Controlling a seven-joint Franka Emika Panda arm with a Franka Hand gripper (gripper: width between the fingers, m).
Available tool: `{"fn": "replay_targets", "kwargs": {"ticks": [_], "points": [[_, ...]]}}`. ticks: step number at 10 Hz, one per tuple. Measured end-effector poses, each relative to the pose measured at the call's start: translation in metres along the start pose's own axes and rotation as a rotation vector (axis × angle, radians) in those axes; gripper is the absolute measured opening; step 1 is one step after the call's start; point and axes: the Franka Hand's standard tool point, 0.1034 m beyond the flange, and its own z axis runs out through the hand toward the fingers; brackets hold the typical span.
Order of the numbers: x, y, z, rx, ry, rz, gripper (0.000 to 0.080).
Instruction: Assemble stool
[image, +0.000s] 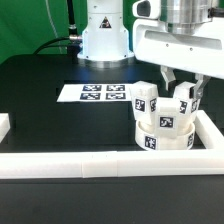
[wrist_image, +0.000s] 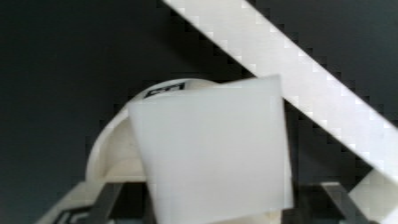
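End effector (image: 178, 84) pinching a leg (image: 184, 104) standing upright on the round seat (image: 165, 135), directly beneath. Beside it, two more legs (image: 145, 100) also upright on the seat. Just beyond, white rail (image: 100, 164) bordering the black worktop (image: 40, 100). Farther off, marker board (image: 93, 93) lying flat.

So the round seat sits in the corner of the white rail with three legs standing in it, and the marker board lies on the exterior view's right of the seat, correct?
Not quite. In the exterior view the marker board lies to the exterior view's left of the round seat, farther back on the table. The rest holds: the seat sits in the corner of the white rail with three legs standing in it.
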Motion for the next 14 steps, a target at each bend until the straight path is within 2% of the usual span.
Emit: {"fn": "replay_targets", "kwargs": {"ticks": [3,9,11,12,14], "points": [[-0.006,0.000,0.000,0.037,-0.040,0.391,0.0338],[-0.011,-0.006,0.000,0.051,-0.057,0.750,0.0338],[-0.005,-0.007,0.000,0.099,-0.083,1.019,0.0338],[-0.003,-0.007,0.001,0.143,-0.097,1.126,0.0338],[-0.008,-0.006,0.002,0.173,-0.105,1.175,0.0338]]}}
